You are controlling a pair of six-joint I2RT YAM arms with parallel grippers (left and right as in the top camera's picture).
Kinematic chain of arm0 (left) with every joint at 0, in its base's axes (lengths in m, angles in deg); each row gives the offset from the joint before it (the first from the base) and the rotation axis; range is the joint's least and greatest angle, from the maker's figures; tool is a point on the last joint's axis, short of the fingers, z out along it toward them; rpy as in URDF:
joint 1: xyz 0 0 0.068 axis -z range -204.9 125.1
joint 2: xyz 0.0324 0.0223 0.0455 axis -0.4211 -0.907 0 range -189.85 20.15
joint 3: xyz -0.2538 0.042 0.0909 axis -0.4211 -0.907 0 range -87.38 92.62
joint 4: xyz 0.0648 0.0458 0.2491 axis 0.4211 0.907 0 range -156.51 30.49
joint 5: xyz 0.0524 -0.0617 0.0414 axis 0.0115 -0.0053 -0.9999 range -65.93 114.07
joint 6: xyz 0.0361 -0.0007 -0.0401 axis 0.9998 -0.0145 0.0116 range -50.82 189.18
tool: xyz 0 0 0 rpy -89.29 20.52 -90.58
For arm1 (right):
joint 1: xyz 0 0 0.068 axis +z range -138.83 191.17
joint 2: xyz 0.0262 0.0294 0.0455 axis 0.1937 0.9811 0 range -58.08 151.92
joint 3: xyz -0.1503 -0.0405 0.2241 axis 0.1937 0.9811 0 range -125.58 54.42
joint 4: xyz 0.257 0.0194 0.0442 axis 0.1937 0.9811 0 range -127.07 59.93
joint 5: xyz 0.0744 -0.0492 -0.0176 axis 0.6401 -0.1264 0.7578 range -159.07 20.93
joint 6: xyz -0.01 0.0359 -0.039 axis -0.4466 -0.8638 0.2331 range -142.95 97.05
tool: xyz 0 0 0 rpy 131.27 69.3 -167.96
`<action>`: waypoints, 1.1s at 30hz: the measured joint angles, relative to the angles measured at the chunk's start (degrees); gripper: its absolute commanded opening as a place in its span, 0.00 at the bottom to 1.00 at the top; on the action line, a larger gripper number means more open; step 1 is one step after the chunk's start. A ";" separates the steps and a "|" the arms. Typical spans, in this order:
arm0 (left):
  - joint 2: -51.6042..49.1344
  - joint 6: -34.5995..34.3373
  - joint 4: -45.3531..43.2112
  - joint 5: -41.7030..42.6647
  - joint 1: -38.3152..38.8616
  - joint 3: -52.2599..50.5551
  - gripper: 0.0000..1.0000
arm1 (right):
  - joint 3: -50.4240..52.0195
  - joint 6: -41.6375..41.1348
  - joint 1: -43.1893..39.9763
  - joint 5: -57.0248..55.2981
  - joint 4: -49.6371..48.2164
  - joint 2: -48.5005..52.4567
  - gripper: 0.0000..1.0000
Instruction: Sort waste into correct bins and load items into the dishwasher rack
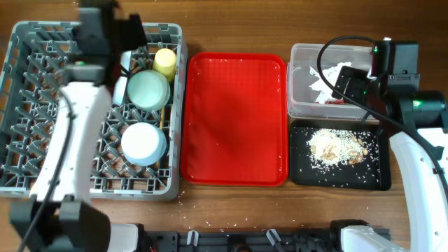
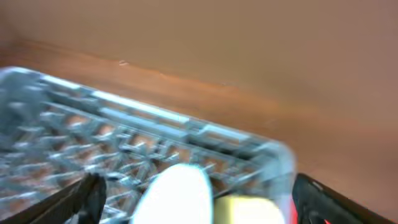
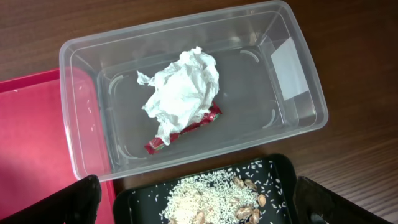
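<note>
The grey dishwasher rack (image 1: pixel 42 105) holds a yellow-green cup (image 1: pixel 165 61), a pale green saucer (image 1: pixel 148 89), a pale blue plate (image 1: pixel 143 143) and thin wooden chopsticks (image 1: pixel 163 117). My left gripper (image 1: pixel 129 35) hovers over the rack's far side, open and empty. Its blurred wrist view (image 2: pixel 199 194) shows a pale dish (image 2: pixel 177 196) and the cup (image 2: pixel 249 210) below. The clear tub (image 3: pixel 81 93) holds the crumpled white napkin (image 3: pixel 180 93) and red wrapper (image 3: pixel 186 130). The black tray (image 3: pixel 280 171) holds beige food scraps (image 3: pixel 211 199). My right gripper (image 3: pixel 208 202) is open and empty above the tub and also shows overhead (image 1: pixel 348 84). I cannot make out the fork.
An empty flat red tray (image 1: pixel 234 115) with a few crumbs lies between the rack and the bins. Loose grains dot the wooden table near the rack's front right corner (image 1: pixel 183 201). A black cable (image 1: pixel 329 52) loops over the clear tub (image 1: pixel 301 77).
</note>
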 measured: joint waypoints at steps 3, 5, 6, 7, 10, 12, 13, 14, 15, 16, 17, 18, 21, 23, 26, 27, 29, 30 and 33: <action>2.54 -7.67 0.61 18.43 -5.64 1.64 1.00 | 0.02 0.00 0.00 0.00 0.00 0.00 1.00; 2.64 -9.51 1.88 23.41 -8.37 1.64 1.00 | 0.02 0.00 0.00 0.00 0.00 0.00 1.00; 2.62 -9.94 2.54 24.76 -9.49 1.64 1.00 | 0.02 0.00 0.00 0.00 0.02 0.00 1.00; 2.62 -10.54 2.80 25.90 -10.27 1.64 1.00 | 0.02 0.00 0.00 0.00 0.00 0.00 1.00; 2.62 -11.06 2.86 27.58 -10.51 1.64 1.00 | 0.00 0.00 0.00 0.00 0.00 0.00 1.00; 2.62 -11.21 2.89 28.20 -10.47 1.64 1.00 | 0.02 0.00 0.00 0.00 0.00 0.00 1.00; 2.62 -11.23 2.89 28.22 -10.47 1.64 1.00 | 0.02 0.00 0.00 0.02 0.00 0.00 1.00; 2.62 -11.26 2.89 28.30 -10.47 1.64 1.00 | 0.02 0.00 0.00 0.00 0.00 0.00 1.00; 2.62 -11.39 2.91 28.39 -10.47 1.64 1.00 | 0.02 0.00 0.00 0.00 0.00 0.00 1.00; 2.62 -11.39 2.89 28.41 -10.47 1.64 1.00 | 0.02 0.00 0.00 0.00 0.00 0.00 1.00; 2.62 -11.39 2.89 28.39 -10.47 1.64 1.00 | 0.02 0.00 0.00 0.00 0.00 0.00 1.00; 2.62 -11.39 2.91 28.41 -10.47 1.64 1.00 | 0.02 0.00 0.00 0.00 0.00 0.00 1.00; 2.62 -11.39 2.91 28.41 -10.47 1.64 1.00 | 0.02 0.00 0.00 0.02 0.00 -0.07 1.00; 2.62 -11.39 2.93 28.41 -10.47 1.64 1.00 | 0.66 0.00 0.00 0.00 -0.70 -1.97 1.00; 2.62 -11.39 2.91 28.44 -10.47 1.64 1.00 | 1.70 -0.02 0.00 1.57 -10.34 -11.30 1.00; 2.62 -11.41 2.89 28.48 -10.47 1.64 1.00 | 2.19 0.02 0.00 2.78 -15.93 -14.27 1.00; 2.62 -11.41 2.91 28.61 -10.47 1.64 1.00 | 4.44 1.90 0.00 7.50 -28.96 -22.40 1.00; 2.62 -11.41 2.93 28.65 -10.47 1.64 1.00 | 6.21 3.52 0.02 9.68 -34.53 -25.97 1.00; 2.62 -11.41 3.10 28.83 -10.47 1.64 1.00 | 18.93 13.18 0.02 19.78 -50.80 -39.56 1.00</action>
